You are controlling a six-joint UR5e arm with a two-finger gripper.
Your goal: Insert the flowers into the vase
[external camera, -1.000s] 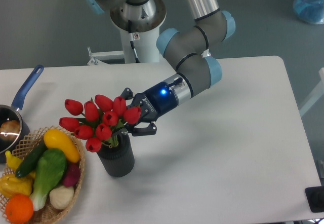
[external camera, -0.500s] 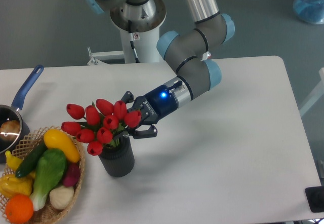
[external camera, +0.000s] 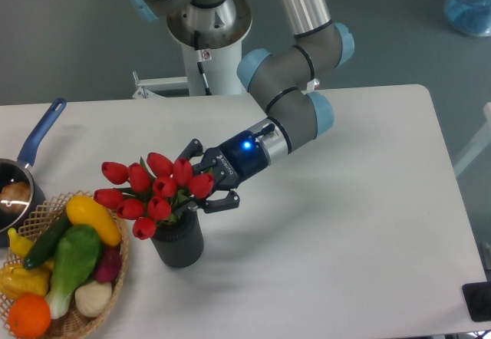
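The flowers, a bunch of red tulip buds with green leaves, stand with their stems down in the vase, a small dark grey ribbed cylinder on the white table. The buds fan out to the left above its mouth. My gripper reaches in from the right at bud height, just above the vase's rim. It is open, one finger above and one below the rightmost bud. The stems between the fingers are hidden by the buds.
A wicker basket of vegetables stands just left of the vase at the front left corner. A blue-handled saucepan lies at the left edge. The robot's base is at the back, a blue object top right.
The bunch has sunk slightly lower into the vase and shifted a little right. My gripper has dropped slightly with it, fingers still spread.
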